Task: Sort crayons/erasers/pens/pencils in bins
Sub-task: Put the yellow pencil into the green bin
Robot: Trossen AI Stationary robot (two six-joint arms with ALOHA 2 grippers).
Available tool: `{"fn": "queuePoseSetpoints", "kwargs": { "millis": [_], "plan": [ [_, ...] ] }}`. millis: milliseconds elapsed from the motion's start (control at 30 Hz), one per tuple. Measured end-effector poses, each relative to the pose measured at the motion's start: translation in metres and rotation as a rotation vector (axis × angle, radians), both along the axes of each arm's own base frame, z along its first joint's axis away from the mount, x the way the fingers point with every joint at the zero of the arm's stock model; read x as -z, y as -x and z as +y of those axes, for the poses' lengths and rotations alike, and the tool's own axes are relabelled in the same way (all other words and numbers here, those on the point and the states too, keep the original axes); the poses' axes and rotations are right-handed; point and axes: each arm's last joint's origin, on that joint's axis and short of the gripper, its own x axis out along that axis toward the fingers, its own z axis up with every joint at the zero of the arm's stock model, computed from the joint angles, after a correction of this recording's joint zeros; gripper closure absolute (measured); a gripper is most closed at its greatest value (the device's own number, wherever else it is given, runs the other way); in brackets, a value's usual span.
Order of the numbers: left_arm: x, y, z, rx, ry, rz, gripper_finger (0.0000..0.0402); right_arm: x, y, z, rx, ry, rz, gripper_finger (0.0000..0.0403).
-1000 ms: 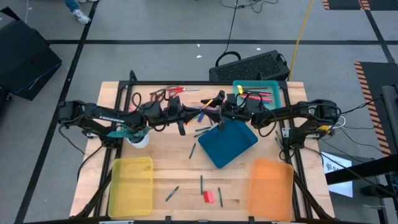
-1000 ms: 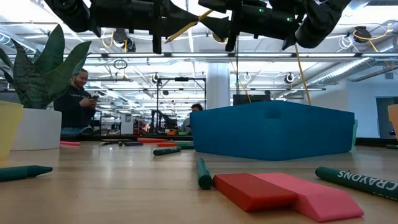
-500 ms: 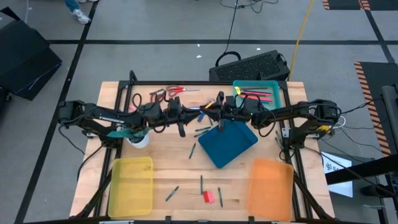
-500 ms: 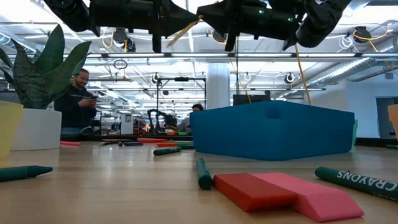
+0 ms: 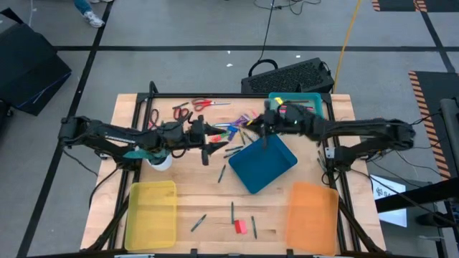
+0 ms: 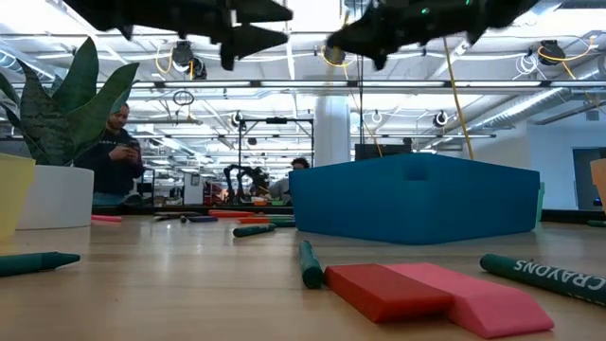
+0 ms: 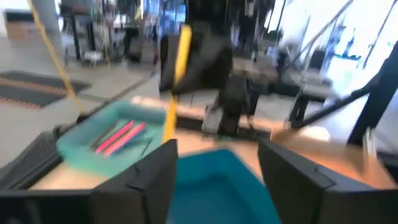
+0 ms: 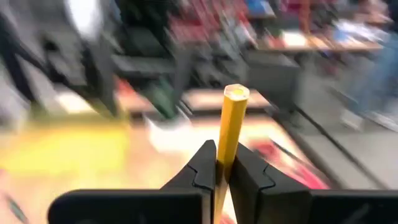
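Note:
My right gripper (image 5: 253,126) hangs above the far corner of the dark blue bin (image 5: 263,165), shut on a yellow pencil (image 8: 231,127). The left wrist view shows the same pencil (image 7: 176,74) standing nearly upright. My left gripper (image 5: 217,142) is open just left of that bin, pointing at the right gripper, with nothing between its fingers. A red eraser (image 6: 383,289) and a pink eraser (image 6: 488,305) lie flat on the table near its front edge. The teal bin (image 5: 294,104) stands at the far right and holds pink sticks. My right gripper pinches the yellow pencil's shaft (image 8: 222,163) between its two fingertips. One end (image 8: 236,93) sticks out well past the fingers. The pencil is lifted clear of the table and stands steeply tilted.
A yellow bin (image 5: 150,213) sits at the near left and an orange bin (image 5: 312,215) at the near right. Loose crayons and pens (image 5: 229,135) and scissors (image 5: 192,107) lie at the far middle. A potted plant (image 5: 154,154) stands under the left arm. More crayons (image 5: 231,211) lie near the erasers.
The yellow pencil reached between the two grippers at the table's middle. My right gripper has since closed on it and drawn it slightly toward the table's right edge. My left gripper no longer touches it and has drawn slightly toward the near edge.

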Motion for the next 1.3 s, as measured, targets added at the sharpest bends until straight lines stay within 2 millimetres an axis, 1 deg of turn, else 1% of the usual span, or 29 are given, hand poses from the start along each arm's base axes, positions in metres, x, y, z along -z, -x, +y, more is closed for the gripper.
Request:
{"fn": "queuePoseSetpoints", "kwargs": {
  "millis": [67,167,200,267,333,400,433,533,600,667,733,900,967,1033,1133,1233,1300],
  "plan": [
    [-0.004,0.011,0.0,-0.018,-0.008,0.052,0.0151,-0.019,0.014,-0.006,0.099,0.101,0.169,0.0387],
    [-0.008,0.026,0.003,-0.1,-0.021,0.127,0.0136,-0.047,0.031,-0.021,0.258,0.253,0.416,0.0387],
    [-0.008,0.029,0.004,-0.125,-0.024,0.147,0.0134,-0.051,0.036,-0.028,0.298,0.292,0.517,0.0387],
    [-0.007,0.033,0.006,-0.168,-0.029,0.18,0.0135,-0.059,0.042,-0.045,0.362,0.351,0.655,0.0387],
    [-0.007,0.034,0.008,-0.192,-0.032,0.19,0.014,-0.058,0.048,-0.064,0.398,0.371,0.796,0.0387],
    [-0.005,0.034,0.009,-0.204,-0.033,0.202,0.0147,-0.052,0.051,-0.086,0.418,0.359,0.902,0.0387],
    [-0.005,0.034,0.009,-0.206,-0.034,0.205,0.015,-0.046,0.052,-0.097,0.434,0.341,0.945,0.0387],
    [-0.005,0.035,0.012,-0.229,-0.015,0.207,0.0158,-0.02,0.054,-0.125,0.457,0.248,1.084,0.0387],
    [-0.007,0.038,0.013,-0.24,-0.004,0.197,0.0162,0.0,0.054,-0.136,0.446,0.172,1.188,0.0387],
    [-0.013,0.042,0.014,-0.247,-0.008,0.178,0.0165,0.019,0.051,-0.142,0.398,0.117,1.278,0.0387],
    [-0.018,0.047,0.017,-0.262,-0.014,0.204,0.0167,0.035,0.048,-0.148,0.345,0.087,1.343,0.0387],
    [-0.029,0.051,0.03,-0.338,0.014,0.282,0.017,0.068,0.046,-0.159,0.255,0.032,1.494,0.0387],
    [-0.029,0.049,0.034,-0.355,0.033,0.307,0.017,0.079,0.046,-0.161,0.225,-0.002,1.545,0.0387],
    [-0.023,0.049,0.037,-0.372,0.054,0.361,0.017,0.09,0.044,-0.164,0.215,-0.025,1.572,0.0387],
    [-0.02,0.045,0.039,-0.388,0.1,0.392,0.0169,0.11,0.041,-0.169,0.2,-0.045,1.605,0.0387],
    [-0.015,0.04,0.041,-0.398,0.11,0.481,0.017,0.122,0.038,-0.172,0.211,-0.056,1.612,0.0385],
    [-0.017,0.034,0.045,-0.413,0.121,0.539,0.017,0.128,0.037,-0.172,0.213,-0.061,1.612,0.0367]
  ]
}}
